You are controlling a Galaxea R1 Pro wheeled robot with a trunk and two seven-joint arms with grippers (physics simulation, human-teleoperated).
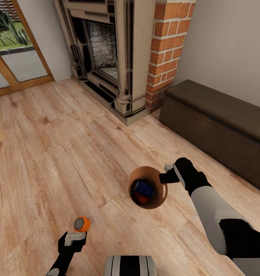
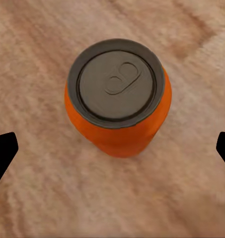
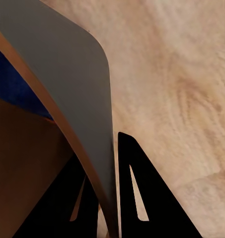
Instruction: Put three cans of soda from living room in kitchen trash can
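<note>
My right pincer (image 1: 169,173) clenches the bin's (image 1: 163,197) rim at its 2 o'clock; a blue can (image 1: 144,187) and orange can (image 1: 141,198) lie inside. My left pincer (image 1: 74,240) hangs released over another orange can (image 2: 117,106) standing on the plank floor (image 1: 49,153).

Light wood-plank floor (image 1: 49,153): orange can (image 1: 82,224) standing upright on it; dark bench (image 1: 218,126) along the wall.

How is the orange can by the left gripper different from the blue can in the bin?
The orange can stands upright on the wood floor, its grey top showing, while the blue can lies on its side inside the bin. The orange can sits free between the open left gripper fingers; the blue can rests against another orange can. Both look alike in size.
</note>
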